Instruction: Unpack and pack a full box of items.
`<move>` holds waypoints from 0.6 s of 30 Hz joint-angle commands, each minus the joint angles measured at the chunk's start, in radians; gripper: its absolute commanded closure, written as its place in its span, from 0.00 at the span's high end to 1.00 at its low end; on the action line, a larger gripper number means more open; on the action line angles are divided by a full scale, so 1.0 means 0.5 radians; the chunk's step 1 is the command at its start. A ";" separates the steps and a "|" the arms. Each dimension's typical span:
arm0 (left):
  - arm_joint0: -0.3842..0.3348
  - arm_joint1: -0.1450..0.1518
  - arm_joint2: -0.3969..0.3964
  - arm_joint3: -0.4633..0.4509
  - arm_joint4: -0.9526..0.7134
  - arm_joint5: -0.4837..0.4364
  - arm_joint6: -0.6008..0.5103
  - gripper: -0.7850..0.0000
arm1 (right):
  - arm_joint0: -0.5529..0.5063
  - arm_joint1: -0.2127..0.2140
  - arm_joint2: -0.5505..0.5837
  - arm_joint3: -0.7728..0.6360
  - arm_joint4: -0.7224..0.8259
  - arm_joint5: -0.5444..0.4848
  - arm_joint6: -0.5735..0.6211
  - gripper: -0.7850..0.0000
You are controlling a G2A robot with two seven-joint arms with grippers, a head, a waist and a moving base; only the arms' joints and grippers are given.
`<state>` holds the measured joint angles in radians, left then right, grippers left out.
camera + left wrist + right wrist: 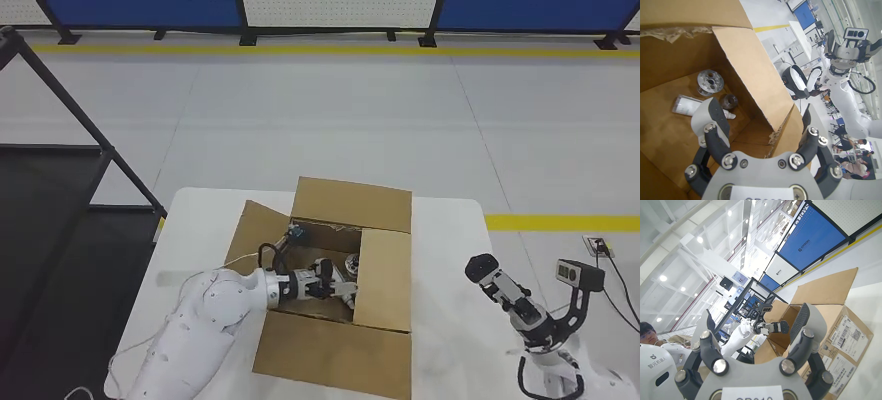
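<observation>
Brown box (330,362), silver spool (710,83), white tube (686,107), dark-brown cap (728,101)

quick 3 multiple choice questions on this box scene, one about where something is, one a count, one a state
1. Where is the left gripper?
A. over bare tabletop
B. at the mouth of the open box
C. past the table's edge

2. How many loose items does the left wrist view show on the box floor?
A. one
B. three
C. five

3. What state is the right gripper in?
A. open, holding nothing
B. shut on a bottle
C. shut on a box flap

Answers:
1. B: the top view shows it reaching in between the raised flaps.
2. B: a metal spool, a dark cap and a white tube lie there.
3. A: its fingers stand wide apart with only air between them, away from the box.
</observation>
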<state>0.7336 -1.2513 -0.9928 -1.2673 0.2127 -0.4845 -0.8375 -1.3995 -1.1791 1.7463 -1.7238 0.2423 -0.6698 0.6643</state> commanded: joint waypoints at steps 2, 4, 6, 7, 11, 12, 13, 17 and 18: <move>-0.066 -0.029 0.080 0.095 -0.124 -0.022 -0.041 1.00 | -0.029 0.004 0.012 -0.020 0.008 -0.009 -0.013 1.00; -0.107 -0.051 0.127 0.158 -0.220 -0.032 -0.062 1.00 | -0.046 0.007 0.023 -0.028 0.009 -0.016 -0.020 1.00; -0.144 -0.073 0.171 0.224 -0.323 -0.041 -0.085 1.00 | -0.064 0.009 0.033 -0.035 0.009 -0.026 -0.028 1.00; -0.166 -0.084 0.193 0.259 -0.359 -0.046 -0.097 1.00 | -0.072 0.011 0.038 -0.039 0.011 -0.029 -0.033 1.00; -0.248 -0.131 0.282 0.389 -0.449 -0.063 -0.105 1.00 | -0.100 0.015 0.051 -0.051 0.010 -0.037 -0.054 1.00; -0.265 -0.142 0.308 0.413 -0.450 -0.072 -0.103 1.00 | -0.106 0.016 0.053 -0.053 0.008 -0.039 -0.058 1.00; -0.280 -0.153 0.330 0.434 -0.454 -0.079 -0.101 1.00 | -0.110 0.017 0.053 -0.055 0.007 -0.042 -0.061 1.00; -0.329 -0.191 0.397 0.513 -0.475 -0.104 -0.095 1.00 | -0.126 0.021 0.058 -0.056 0.006 -0.048 -0.077 1.00; -0.337 -0.199 0.410 0.531 -0.482 -0.111 -0.096 1.00 | -0.129 0.022 0.059 -0.056 0.009 -0.050 -0.082 1.00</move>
<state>0.5692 -1.3469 -0.7941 -1.0112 -0.0258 -0.5371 -0.8852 -1.4626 -1.1685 1.7754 -1.7516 0.2457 -0.6937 0.6252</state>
